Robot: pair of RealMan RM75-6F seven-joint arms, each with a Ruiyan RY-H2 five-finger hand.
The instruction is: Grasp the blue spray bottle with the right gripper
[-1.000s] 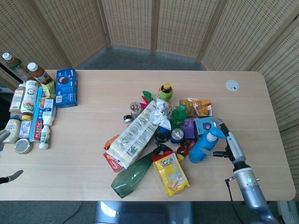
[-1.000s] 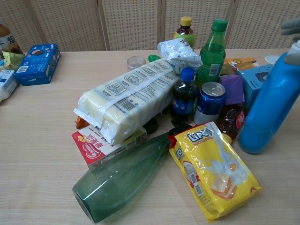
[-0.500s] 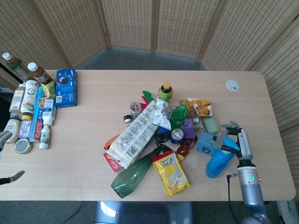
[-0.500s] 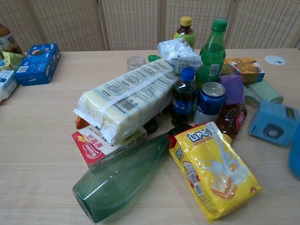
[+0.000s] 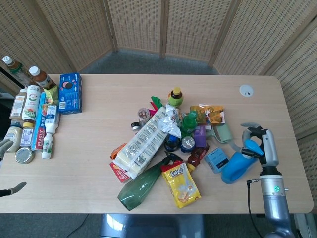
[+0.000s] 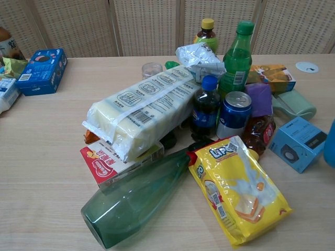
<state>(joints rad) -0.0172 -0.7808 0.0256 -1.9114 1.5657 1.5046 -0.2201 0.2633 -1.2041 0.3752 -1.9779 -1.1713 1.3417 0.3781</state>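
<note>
So the blue spray bottle (image 5: 238, 165) is tipped over at a slant just right of the small blue box (image 5: 216, 159), out on the right flank of the pile. The right robot hand (image 5: 257, 142) is wrapped around its nozzle end, fingers curled over the top, so it does look like it has hold of it. In the chest view only a blue sliver shows at the right border, so that angle doesn't help confirm anything.

My take: the grab is basically on, but it's on the skinny head of the bottle, with the fat body hanging low and left toward the box. I'd want the fingers seated firmly under the trigger collar now that it's off the table, or the body will probably swing and pivot in the grip. Keep lifting straight up and slowly.

Room-wise it's pretty good. Right of the box there's bare tabletop (image 5: 292, 163) all the way to the edge, nothing to snag. The tight side is the box itself, nearly touching the bottle base, plus the pale green thing (image 5: 221, 133) just behind it. So pull away right, not back across the pile.

The left robot hand (image 5: 6, 168) sits way off past the far-left row of bottles, fingers apart, holding nothing.
</note>
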